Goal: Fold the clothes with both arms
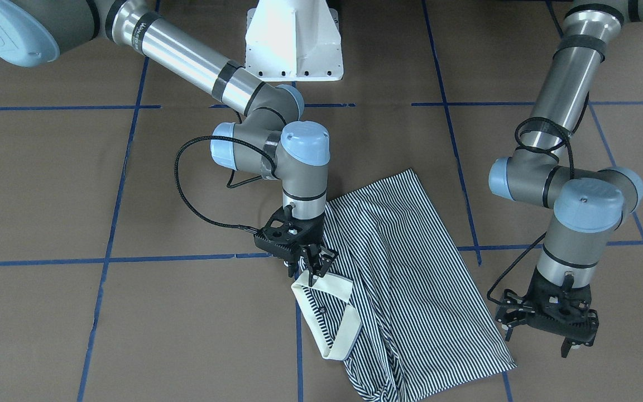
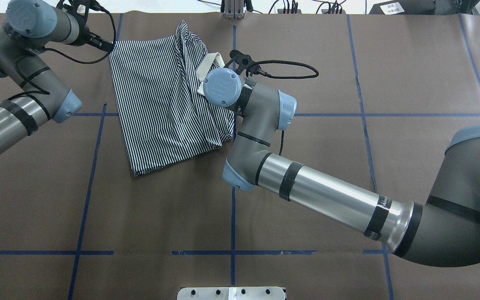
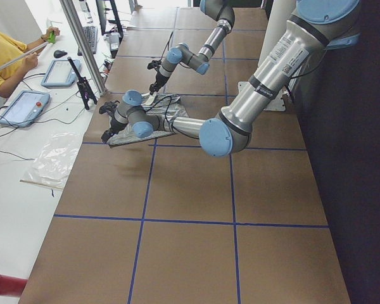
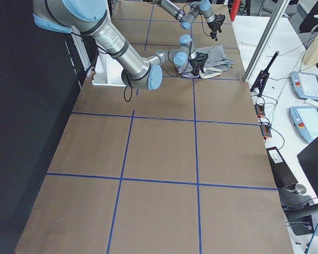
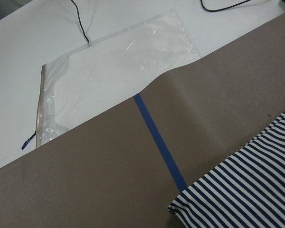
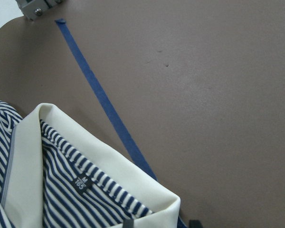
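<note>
The striped polo shirt (image 1: 411,268) lies crumpled on the brown table, its cream collar (image 1: 349,318) turned up on its side nearest my right arm. My right gripper (image 1: 314,274) stands over the collar's upper edge with its fingers closing on it. The right wrist view shows the collar (image 6: 28,156), its inner label and two dark fingertips at the bottom edge. My left gripper (image 1: 539,340) is open and empty, just off the shirt's corner. The left wrist view shows only that striped corner (image 5: 247,194) of the shirt, with the table, a tape line and a clear plastic bag. From overhead the shirt (image 2: 161,104) lies between both arms.
The white pedestal base (image 1: 293,39) stands behind the shirt. Blue tape lines (image 1: 109,259) cross the table. The shirt lies near the table's far edge; beyond it, a clear plastic bag (image 5: 118,71) lies on a white bench with tablets (image 3: 25,104) and an operator (image 3: 6,54).
</note>
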You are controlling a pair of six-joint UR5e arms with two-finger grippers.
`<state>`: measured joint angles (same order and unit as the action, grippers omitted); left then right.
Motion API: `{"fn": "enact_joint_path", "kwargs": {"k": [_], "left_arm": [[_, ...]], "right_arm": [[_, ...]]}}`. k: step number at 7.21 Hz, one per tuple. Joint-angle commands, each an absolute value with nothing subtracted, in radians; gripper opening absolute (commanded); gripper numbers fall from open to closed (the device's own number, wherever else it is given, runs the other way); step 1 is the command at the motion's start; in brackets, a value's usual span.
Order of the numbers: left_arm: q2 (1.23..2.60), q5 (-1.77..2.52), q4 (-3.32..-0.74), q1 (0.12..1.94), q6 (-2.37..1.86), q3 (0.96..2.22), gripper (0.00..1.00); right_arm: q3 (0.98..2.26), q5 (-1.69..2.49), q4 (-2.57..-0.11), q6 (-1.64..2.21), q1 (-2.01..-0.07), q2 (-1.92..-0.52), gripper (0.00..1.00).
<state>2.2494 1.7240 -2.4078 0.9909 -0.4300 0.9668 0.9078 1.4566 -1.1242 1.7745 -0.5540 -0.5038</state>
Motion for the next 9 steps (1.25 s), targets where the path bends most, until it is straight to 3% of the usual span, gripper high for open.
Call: {"fn": "enact_joint_path", "kwargs": {"k": [1,3,4,6,9], "left_arm": [[2.246,1.726,-2.408,0.991,-0.431,0.976,1.0],[2.214,1.726,-2.411,0.989,-0.434,1.024,1.0],[2.214,1.726,-2.411,0.989,-0.434,1.031,1.0],[2.207,1.726,-2.411,0.983,-0.436,1.049,1.0],[2.206,1.727,-2.413,0.971,-0.437,1.068,1.0]], "right_arm": [[0.907,1.456,-1.129,1.769,-0.554,-0.503,0.0],[0.966,1.462,-1.161,1.76,-0.561,-0.52,0.0],[1.092,1.465,-1.23,1.759,-0.561,-0.588,0.0],[1.37,1.447,-1.247,1.766,-0.537,-0.841,0.0],[1.598,1.368,-1.247,1.763,-0.457,-1.063,0.0]]}}
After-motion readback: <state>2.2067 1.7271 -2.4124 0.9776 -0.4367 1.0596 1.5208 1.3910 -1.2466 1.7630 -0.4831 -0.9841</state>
